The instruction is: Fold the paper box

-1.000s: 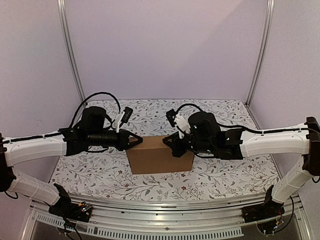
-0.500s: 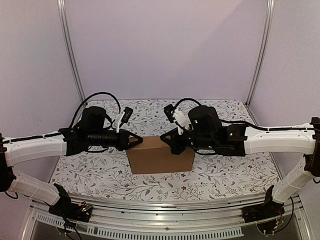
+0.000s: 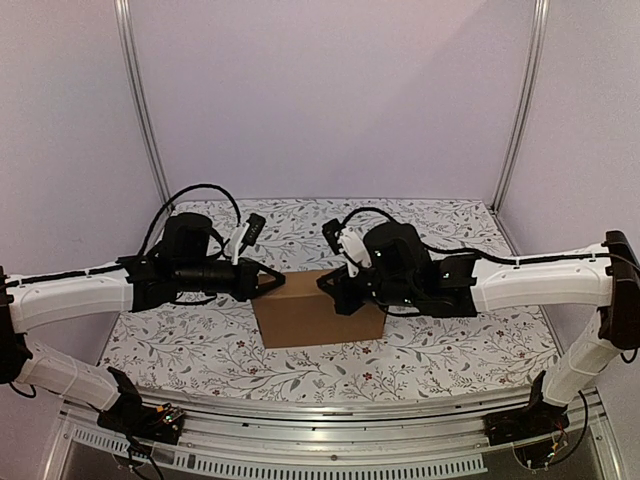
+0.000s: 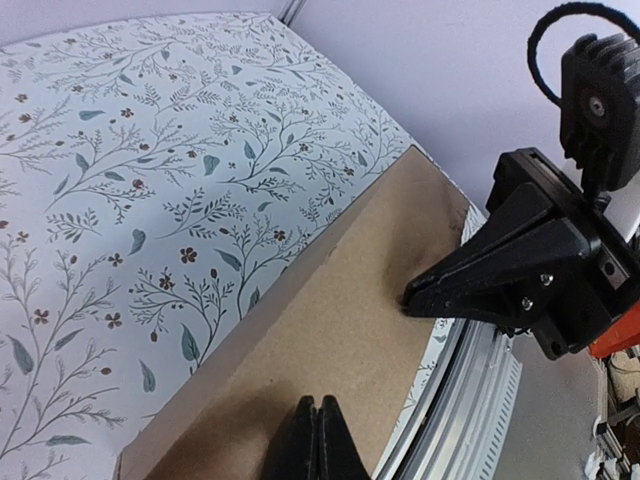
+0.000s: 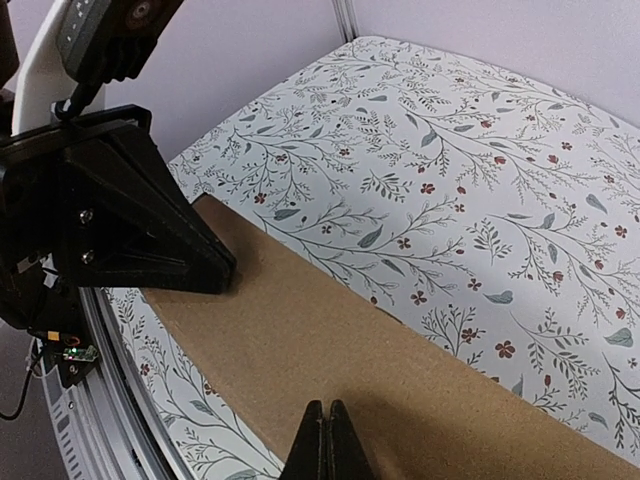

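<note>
The paper box (image 3: pixel 318 318) is a closed brown cardboard box standing on the floral table (image 3: pixel 450 345) between my two arms. My left gripper (image 3: pixel 279 281) is shut and empty, with its tip at the box's top left edge. My right gripper (image 3: pixel 326 283) is shut and empty, with its tip over the box's top, right of middle. In the left wrist view my shut fingertips (image 4: pixel 318 437) sit on the brown top (image 4: pixel 330 320), with the right gripper (image 4: pixel 412 298) opposite. In the right wrist view my shut fingertips (image 5: pixel 326 440) sit on the top (image 5: pixel 340 340), facing the left gripper (image 5: pixel 228 274).
The metal rail (image 3: pixel 330 440) runs along the near table edge. Frame posts (image 3: pixel 140 110) stand at the back corners, before the lilac walls. Black cables (image 3: pixel 200 190) loop above both wrists.
My right arm has shifted left, bringing its shut tip further over the box's top. My left arm and the box have stayed still.
</note>
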### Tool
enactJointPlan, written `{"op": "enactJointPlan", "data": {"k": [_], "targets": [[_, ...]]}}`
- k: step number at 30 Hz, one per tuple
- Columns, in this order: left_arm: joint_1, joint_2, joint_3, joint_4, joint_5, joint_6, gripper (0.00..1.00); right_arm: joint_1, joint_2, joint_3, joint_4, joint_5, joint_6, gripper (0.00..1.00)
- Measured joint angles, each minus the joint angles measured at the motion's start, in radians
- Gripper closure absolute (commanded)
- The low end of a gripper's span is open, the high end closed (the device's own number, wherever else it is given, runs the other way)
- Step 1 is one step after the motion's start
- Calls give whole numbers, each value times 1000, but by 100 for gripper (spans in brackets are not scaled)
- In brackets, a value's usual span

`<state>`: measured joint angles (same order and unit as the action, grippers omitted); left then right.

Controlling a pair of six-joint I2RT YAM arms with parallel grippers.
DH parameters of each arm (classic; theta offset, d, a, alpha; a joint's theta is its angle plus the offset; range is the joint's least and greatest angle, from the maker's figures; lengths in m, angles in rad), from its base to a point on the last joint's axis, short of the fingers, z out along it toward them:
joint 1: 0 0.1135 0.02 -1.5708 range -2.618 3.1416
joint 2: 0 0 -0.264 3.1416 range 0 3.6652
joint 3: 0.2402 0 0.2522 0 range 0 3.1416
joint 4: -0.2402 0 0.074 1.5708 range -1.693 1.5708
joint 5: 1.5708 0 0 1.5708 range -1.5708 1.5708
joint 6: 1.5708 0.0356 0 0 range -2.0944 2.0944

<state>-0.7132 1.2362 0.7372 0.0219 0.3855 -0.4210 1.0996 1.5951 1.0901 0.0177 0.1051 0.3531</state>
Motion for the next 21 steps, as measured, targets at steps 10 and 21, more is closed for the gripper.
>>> {"op": "enactJointPlan", "data": {"k": [10, 21], "targets": [[0, -1, 50, -84, -7, -17, 78, 0, -87, -2, -145, 37, -18, 88], [0, -107, 194, -308, -117, 6, 4, 0, -280, -3, -288, 73, -35, 98]]}}
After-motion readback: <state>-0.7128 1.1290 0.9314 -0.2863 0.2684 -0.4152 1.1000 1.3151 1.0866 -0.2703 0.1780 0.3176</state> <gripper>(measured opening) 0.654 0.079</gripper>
